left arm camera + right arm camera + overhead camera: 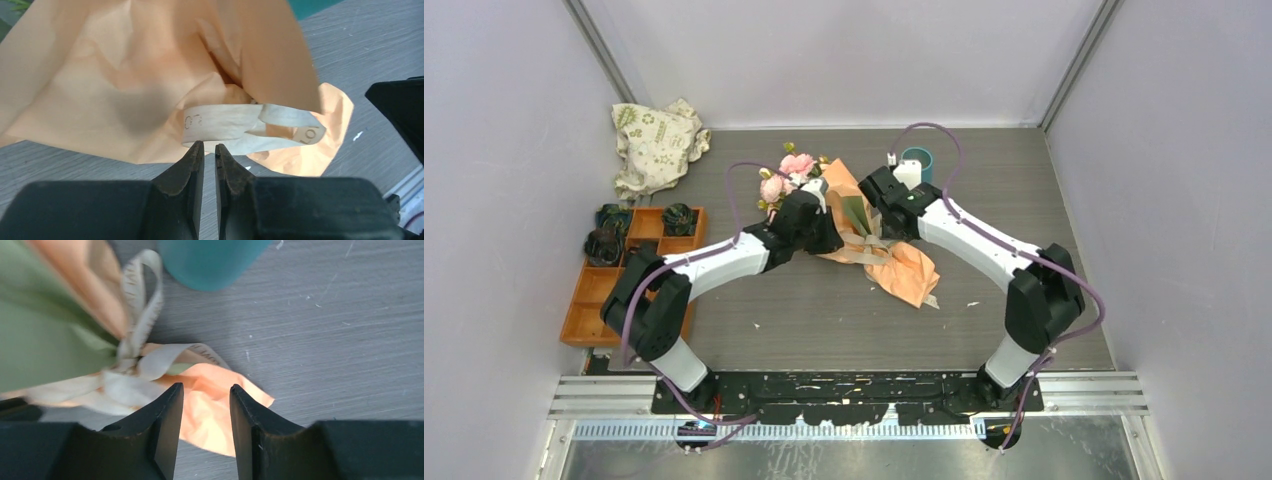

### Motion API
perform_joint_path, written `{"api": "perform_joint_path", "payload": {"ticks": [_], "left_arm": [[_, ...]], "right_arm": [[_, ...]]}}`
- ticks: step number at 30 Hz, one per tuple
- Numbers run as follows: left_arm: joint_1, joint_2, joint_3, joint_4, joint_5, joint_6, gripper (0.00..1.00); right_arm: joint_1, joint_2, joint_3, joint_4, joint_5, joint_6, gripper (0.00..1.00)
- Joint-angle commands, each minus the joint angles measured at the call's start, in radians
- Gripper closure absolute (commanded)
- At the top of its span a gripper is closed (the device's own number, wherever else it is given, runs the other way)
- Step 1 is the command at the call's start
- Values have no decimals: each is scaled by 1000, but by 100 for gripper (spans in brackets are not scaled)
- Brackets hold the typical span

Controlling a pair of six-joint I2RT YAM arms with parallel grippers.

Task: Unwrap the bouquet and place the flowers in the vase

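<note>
- Worktop point(824, 330): grey wood-grain, pale walls on three sides.
- One leaf-print cloth bag point(656, 145) in far-left corner, one orange tray point(589, 300) nearer.
- Left claw point(209, 145): slit-wide gap, tips at ribbon point(225, 127), nothing pinched.
- One bouquet point(894, 265) lying mid-worktop, wrapped, bow tied, flowers point(789, 175) pointing far-left.
- One vase point(922, 158) standing just behind it.
- Right claw point(206, 387): jaws apart, empty, over orange paper.

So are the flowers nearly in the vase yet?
Not yet. Nothing looks finished: the bouquet is wrapped in its orange paper and the ribbon is tied. Right now the left gripper sits at a ribbon loop, jaws nearly together, and the right gripper hangs open over the paper's narrow end. Left to do: untie, unwrap, then put the flowers into the blue vase beyond the right arm.
</note>
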Motion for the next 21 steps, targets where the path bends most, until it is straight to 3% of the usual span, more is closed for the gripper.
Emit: {"api": "perform_joint_path", "payload": {"ticks": [1,10,21], "left_arm": [[3,22,26,-5,-76,8,85],[4,20,29,-90,-169,20,88],[10,-280,7,-302,-373,65,88]], "right_arm": [[-30,56,-26,57,-3,-21,56],[-38,198,-11,117,-90,-39,61],[213,237,49,134,-229,8,60]]}}
